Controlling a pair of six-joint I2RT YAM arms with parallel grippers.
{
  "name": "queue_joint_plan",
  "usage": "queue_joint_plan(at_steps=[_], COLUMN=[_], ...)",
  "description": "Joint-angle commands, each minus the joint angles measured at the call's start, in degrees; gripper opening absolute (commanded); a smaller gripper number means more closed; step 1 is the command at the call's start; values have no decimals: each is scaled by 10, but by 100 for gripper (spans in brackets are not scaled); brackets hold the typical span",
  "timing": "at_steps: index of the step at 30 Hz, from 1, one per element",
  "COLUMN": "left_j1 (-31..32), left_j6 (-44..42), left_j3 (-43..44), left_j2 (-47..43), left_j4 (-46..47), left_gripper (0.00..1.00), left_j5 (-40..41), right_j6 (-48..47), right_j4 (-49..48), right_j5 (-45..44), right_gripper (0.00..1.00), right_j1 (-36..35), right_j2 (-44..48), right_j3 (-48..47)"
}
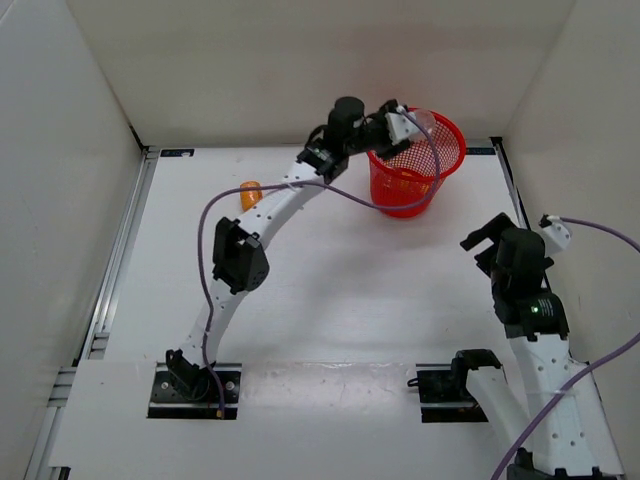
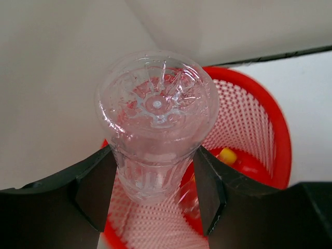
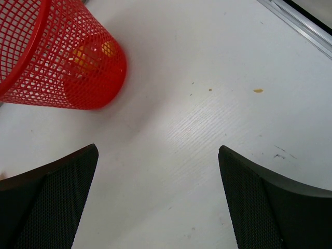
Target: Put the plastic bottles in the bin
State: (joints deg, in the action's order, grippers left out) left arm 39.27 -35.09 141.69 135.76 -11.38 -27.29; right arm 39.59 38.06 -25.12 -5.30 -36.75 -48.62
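Clear bottle (image 2: 157, 119) first: your left gripper (image 2: 153, 194) is clamped on its body, with one black finger (image 2: 96, 189) pressed to each side. The bottle's moulded base faces the wrist camera. You are holding it above the rim of the bin (image 1: 440, 172), over the mouth, so it is not yet inside.

The bin stands upright on the table (image 3: 207, 104), close to the far edge and towards the far right corner. Look down past the held bottle and you see the yellow-capped bottle (image 2: 227, 155) lying at the bottom of the bin. From your right wrist camera, a yellow-orange patch shows through the red mesh low down in the bin.

The orange bottle (image 1: 249, 194) lies on its side on the table towards the far left. It is just beside your left arm and well apart from the bin.

Your right gripper (image 3: 161, 207) has its jaws spread wide. It hangs over bare table near the right edge, on the near side of the bin and apart from it.
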Motion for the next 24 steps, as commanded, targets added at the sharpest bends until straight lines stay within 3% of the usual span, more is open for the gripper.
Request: queue_joint_plan(at_steps=[1,5,7,8,9,13,17,20,21,24], left_j1=[16,22,22,22,22,22,17,12,2,-27], left_j6=[60,73,73,79,95,126,165,236,248,279], left_j3=[5,-22,-85,-104,-136,-173,-165,-157,-168,-207], left_j2=[-10,-6,-35,-44,-63,-107,-153,-193,-204,-230], left_j4=[184,194,194,194,194,174,162,162,162,132], left_gripper=[51,55,61,84,99,100,100,100,100,100], left_j5=[28,33,44,59,65,79,144,322,422,601], right_j6=[13,8,2,-3,-3,-8,-8,-8,-8,2], right_j4=[43,67,75,75,75,75,56,42,37,24], right_j5=[-29,-24,-19,-19,-19,-6,22,49,54,70], right_gripper=[100,100,100,100,100,100,100,100,100,100], right_j1=[2,2,2,2,2,2,2,2,2,2], right_j2=[25,33,33,33,33,26,-3,-22,-29,-34], right_j3=[7,0,-5,-5,-5,-11,-17,-17,-17,-11])
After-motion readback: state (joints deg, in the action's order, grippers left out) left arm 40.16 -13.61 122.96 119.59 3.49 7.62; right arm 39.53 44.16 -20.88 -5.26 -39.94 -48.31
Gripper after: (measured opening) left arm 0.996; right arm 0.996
